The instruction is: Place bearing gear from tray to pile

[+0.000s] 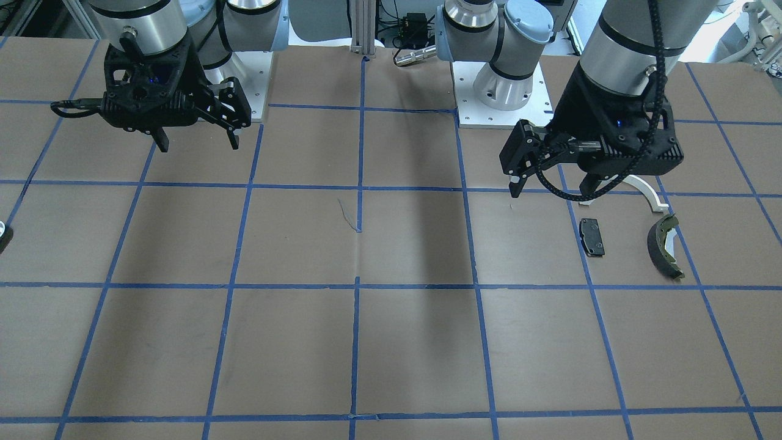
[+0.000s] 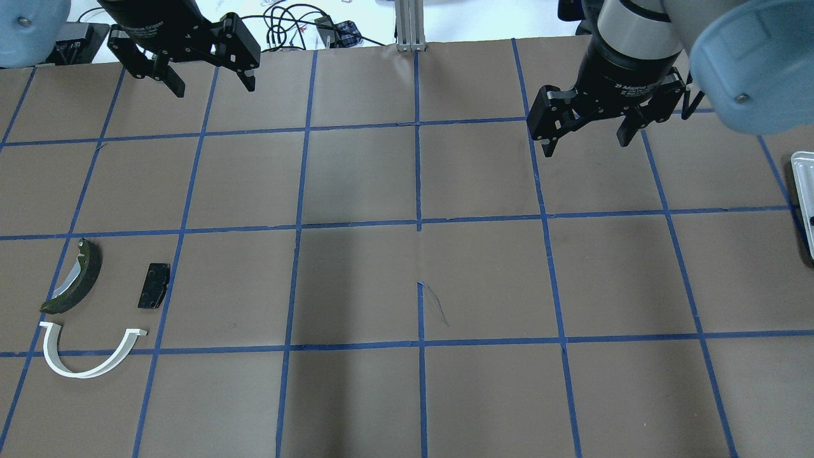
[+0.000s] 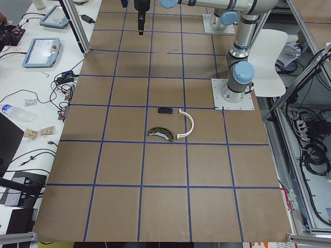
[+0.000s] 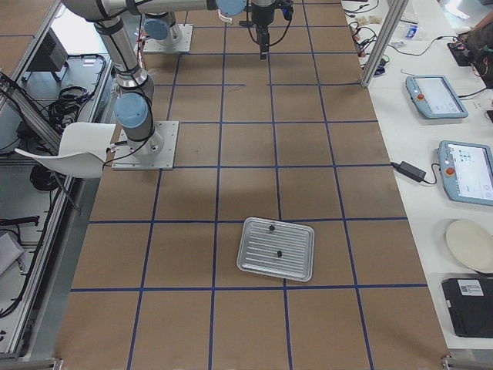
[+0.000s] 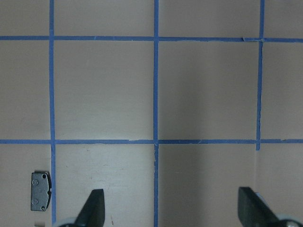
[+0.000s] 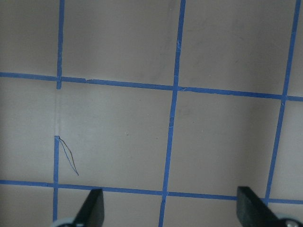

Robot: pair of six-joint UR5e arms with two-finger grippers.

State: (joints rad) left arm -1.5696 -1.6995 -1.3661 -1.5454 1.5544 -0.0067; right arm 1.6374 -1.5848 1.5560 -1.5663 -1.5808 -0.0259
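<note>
The silver tray (image 4: 254, 262) lies on the table's right side and holds two small dark parts (image 4: 271, 228); they are too small to tell which is the bearing gear. The tray's edge shows in the overhead view (image 2: 802, 184). The pile lies at the left: a black pad (image 2: 154, 285), a white arc (image 2: 89, 362) and an olive-black curved shoe (image 2: 76, 280). My left gripper (image 2: 184, 73) is open and empty, beyond the pile. My right gripper (image 2: 588, 137) is open and empty, well left of the tray. The pad also shows in the left wrist view (image 5: 40, 197).
The table is brown paper with a blue tape grid (image 2: 418, 222). Both arm bases (image 1: 489, 91) stand at the robot's edge. In the front view the pile lies beside my left gripper (image 1: 553, 184). Cables and tablets lie beyond the table's far edge (image 4: 462, 169).
</note>
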